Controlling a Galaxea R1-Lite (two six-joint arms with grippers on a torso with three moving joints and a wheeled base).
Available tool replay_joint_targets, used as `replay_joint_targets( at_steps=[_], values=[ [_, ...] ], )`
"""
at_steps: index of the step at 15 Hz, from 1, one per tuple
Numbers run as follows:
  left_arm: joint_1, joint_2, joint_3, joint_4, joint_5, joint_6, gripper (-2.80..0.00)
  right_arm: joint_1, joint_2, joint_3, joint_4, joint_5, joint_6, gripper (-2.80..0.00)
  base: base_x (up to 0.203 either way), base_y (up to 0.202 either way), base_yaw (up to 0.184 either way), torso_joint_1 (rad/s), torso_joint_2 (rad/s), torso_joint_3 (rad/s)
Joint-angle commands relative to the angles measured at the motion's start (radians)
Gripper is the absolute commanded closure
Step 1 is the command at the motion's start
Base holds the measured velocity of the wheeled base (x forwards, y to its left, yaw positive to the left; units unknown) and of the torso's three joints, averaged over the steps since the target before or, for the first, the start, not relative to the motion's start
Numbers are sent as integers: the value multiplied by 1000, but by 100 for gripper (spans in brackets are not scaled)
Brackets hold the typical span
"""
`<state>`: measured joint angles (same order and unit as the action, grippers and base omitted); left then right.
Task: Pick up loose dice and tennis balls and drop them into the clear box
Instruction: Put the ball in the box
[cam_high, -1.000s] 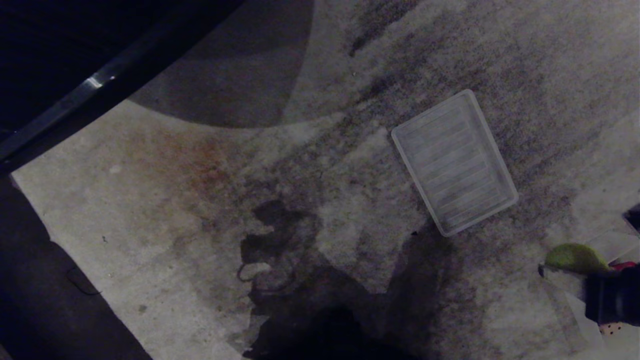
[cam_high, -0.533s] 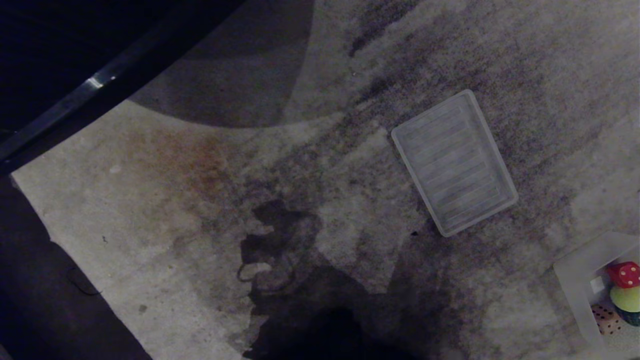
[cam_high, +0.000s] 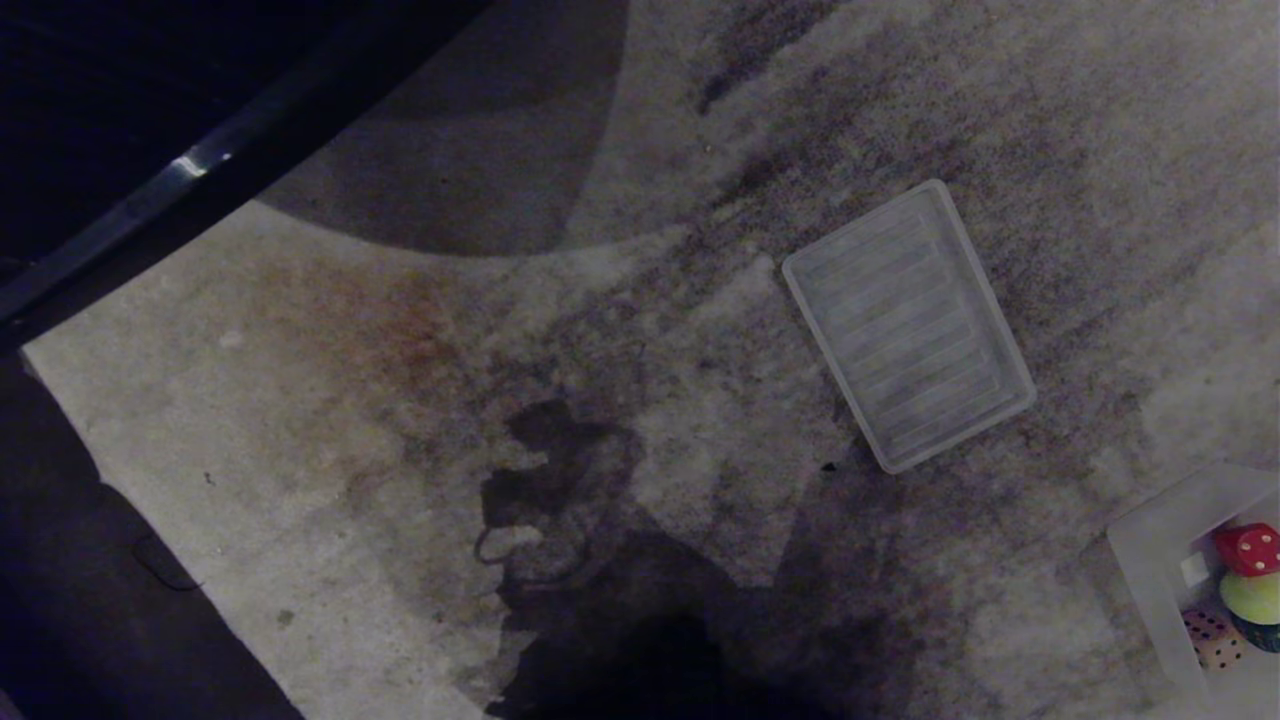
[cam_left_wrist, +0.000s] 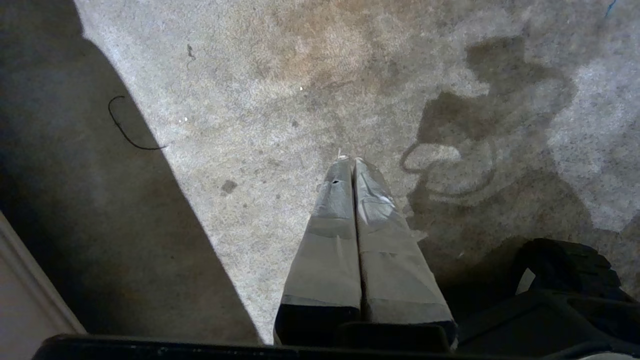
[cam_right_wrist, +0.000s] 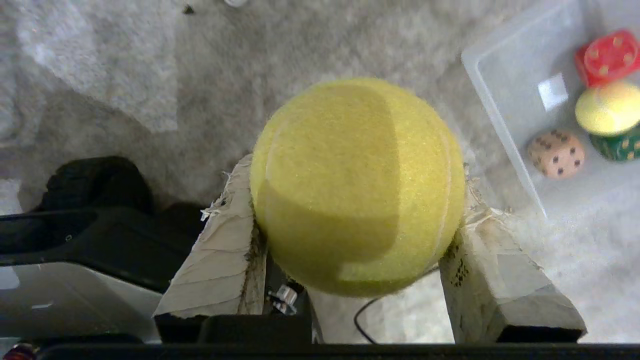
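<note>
In the right wrist view my right gripper (cam_right_wrist: 356, 186) is shut on a fuzzy yellow-green tennis ball (cam_right_wrist: 350, 150), held above the carpet and to one side of the clear box (cam_right_wrist: 500, 130). The clear box (cam_high: 1145, 590) sits at the head view's lower right edge. Inside lie a red die (cam_high: 1250, 548) (cam_right_wrist: 607, 56), a second tennis ball (cam_high: 1253, 596) (cam_right_wrist: 607, 107), a peach die (cam_high: 1212, 638) (cam_right_wrist: 556, 153) and a dark green die (cam_right_wrist: 617, 146). My left gripper (cam_left_wrist: 350, 160) hangs shut and empty over bare carpet. Neither arm shows in the head view.
A flat ribbed translucent lid (cam_high: 908, 325) lies on the stained grey carpet right of centre. A dark strip with a shiny bar (cam_high: 180, 170) borders the carpet at the upper left. Black robot parts (cam_right_wrist: 90, 220) show beside the right gripper.
The right arm with the ball stood over the box at the head view's lower right edge a second ago; it has drawn back out of that view, uncovering the box and its contents.
</note>
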<state>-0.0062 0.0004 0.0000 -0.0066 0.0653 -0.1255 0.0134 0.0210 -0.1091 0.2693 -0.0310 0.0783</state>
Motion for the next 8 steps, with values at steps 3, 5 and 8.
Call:
replay_joint_targets(
  at_steps=[3,5,8],
  values=[
    [0,1,2,0,1,0,0,0,-20,5,-1,33,-29,0,0,0,0,0,0,0],
    [0,1,2,0,1,-2,0,0,-20,5,-1,31,-23,0,0,0,0,0,0,0],
    [0,1,2,0,-3,6,0,0,-20,5,-1,33,-29,0,0,0,0,0,0,0]
  ],
)
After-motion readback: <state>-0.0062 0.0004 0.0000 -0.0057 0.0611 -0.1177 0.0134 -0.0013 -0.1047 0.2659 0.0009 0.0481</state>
